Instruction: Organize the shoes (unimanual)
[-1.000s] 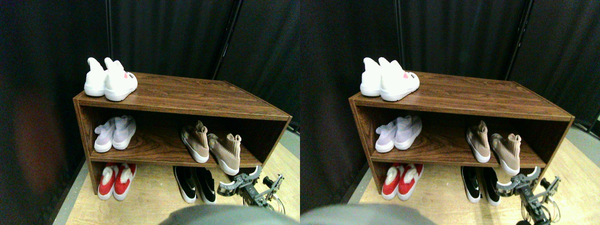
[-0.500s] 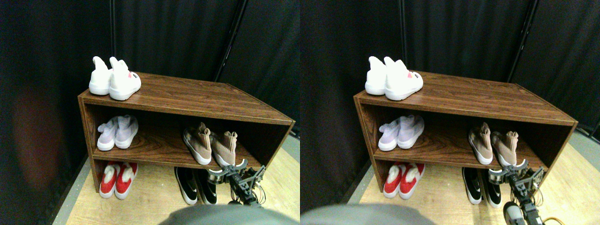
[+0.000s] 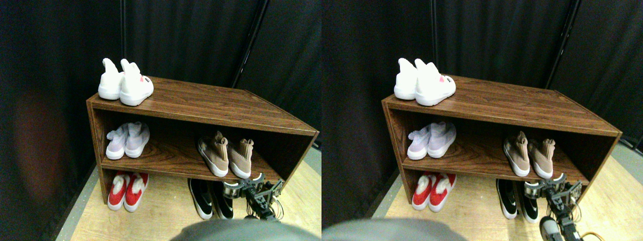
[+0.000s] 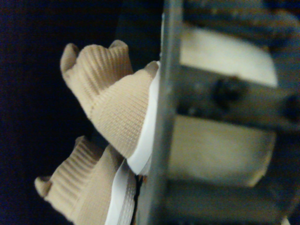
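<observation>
Tan knit high sock-shoes with white soles (image 3: 226, 156) stood side by side, parallel, on the right of the middle shelf of the brown wood-grain shoe rack (image 3: 211, 103). Earlier, the right one lay splayed outward with its toe over the front edge; it had since been pushed straight. The right gripper (image 3: 244, 184) sat against that shelf's front lip, just below the right shoe's toe; jaw state could not be told. Pair judged aligned. Black low slip-ons with white soles (image 3: 209, 198) crowded just left; bare wood floor (image 3: 161, 211) nearer offered withdrawal room.
</observation>
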{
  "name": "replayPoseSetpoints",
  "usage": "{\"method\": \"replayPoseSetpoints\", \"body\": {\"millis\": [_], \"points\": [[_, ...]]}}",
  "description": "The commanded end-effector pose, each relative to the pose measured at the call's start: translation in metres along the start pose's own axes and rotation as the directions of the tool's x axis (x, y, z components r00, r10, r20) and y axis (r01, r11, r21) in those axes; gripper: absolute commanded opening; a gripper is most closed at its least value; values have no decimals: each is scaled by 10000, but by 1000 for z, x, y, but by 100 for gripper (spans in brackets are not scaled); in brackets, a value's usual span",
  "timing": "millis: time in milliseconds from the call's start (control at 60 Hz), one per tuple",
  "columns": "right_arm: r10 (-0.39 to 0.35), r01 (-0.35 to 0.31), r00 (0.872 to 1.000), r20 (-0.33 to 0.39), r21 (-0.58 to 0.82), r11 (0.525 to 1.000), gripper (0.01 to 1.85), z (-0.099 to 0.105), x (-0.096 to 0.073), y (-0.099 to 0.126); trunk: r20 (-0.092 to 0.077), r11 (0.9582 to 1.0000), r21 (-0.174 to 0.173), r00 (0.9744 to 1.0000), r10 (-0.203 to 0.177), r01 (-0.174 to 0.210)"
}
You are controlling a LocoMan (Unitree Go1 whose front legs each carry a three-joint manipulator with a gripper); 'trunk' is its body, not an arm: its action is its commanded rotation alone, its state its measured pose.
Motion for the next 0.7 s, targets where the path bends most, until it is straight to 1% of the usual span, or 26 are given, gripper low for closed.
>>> {"method": "replayPoseSetpoints", "body": {"millis": [17, 83, 183, 217, 250, 283, 317, 367, 383, 417, 467, 483, 517, 533, 550, 567, 583, 600, 617, 633, 650, 667, 683, 700], "points": [[882, -884, 9960, -106, -220, 9958, 153, 1, -6, 17, -269, 9999, -86, 9996, 77, -80], [1041, -1045, 9945, -144, -368, 9938, 152, 2, -13, 19, -241, 10000, -60, 9997, 55, -57], [1203, -1210, 9925, -195, -365, 9920, 163, 6, -28, 23, -229, 10000, -42, 9997, 28, -29], [1229, -1235, 9922, -193, -336, 9918, 163, 6, -30, 23, -229, 10000, -42, 9997, 28, -29], [1337, -1340, 9908, -216, -135, 9909, 166, 11, -39, 23, -229, 10000, -42, 9997, 28, -29], [1344, -1346, 9908, -184, -134, 9908, 166, 12, -41, 23, -230, 10000, -3, 9997, -28, 28], [1391, -1393, 9902, -116, -103, 9902, 163, 14, -45, 24, -230, 10000, -3, 9997, -28, 28], [1589, -1589, 9873, -83, -9, 9873, 151, 20, -54, 26, -230, 10000, -3, 9997, -28, 28], [1589, -1589, 9873, -83, -9, 9873, 151, 20, -54, 26, -230, 10000, -3, 9997, -28, 28], [1628, -1628, 9867, 7, -15, 9866, 145, 24, -58, 27, -230, 10000, -3, 9997, -28, 28], [1630, -1624, 9863, 256, -255, 9864, 131, 36, -65, 31, -230, 10000, -3, 9997, -28, 28], [1630, -1624, 9863, 256, -255, 9864, 131, 36, -65, 31, -230, 10000, -3, 9997, -28, 28], [1708, -1675, 9830, 670, -522, 9845, 115, 43, -70, 32, -230, 10000, -3, 9997, -28, 28], [1731, -1691, 9820, 761, -559, 9840, 109, 45, -71, 32, -230, 10000, -3, 9997, -28, 28], [1734, -1693, 9815, 809, -551, 9840, 94, 50, -72, 33, -230, 10000, -3, 9997, -28, 28], [1719, -1677, 9816, 835, -549, 9843, 77, 54, -73, 33, -210, 9999, 35, 9997, -124, 125], [1704, -1661, 9817, 845, -554, 9845, 68, 56, -73, 34, -210, 9999, 35, 9997, -124, 125], [1696, -1637, 9810, 942, -664, 9843, 51, 60, -74, 35, -210, 9999, 35, 9997, -124, 125], [1696, -1637, 9810, 942, -664, 9843, 51, 60, -74, 35, -210, 9999, 35, 9997, -124, 125], [1727, -1643, 9788, 1100, -813, 9831, 35, 63, -75, 37, -205, 9999, 53, 9997, -156, 158], [1769, -1680, 9772, 1177, -811, 9824, 27, 64, -76, 37, -205, 9999, 53, 9997, -156, 158], [1877, -1785, 9732, 1329, -783, 9808, 13, 66, -76, 38, -205, 9999, 53, 9997, -156, 158], [1969, -1857, 9698, 1437, -881, 9787, 6, 68, -77, 40, -205, 9999, 53, 9997, -156, 158], [2050, -1912, 9671, 1505, -1011, 9763, 6, 69, -77, 41, -202, 9998, 68, 9996, -173, 174]]}}
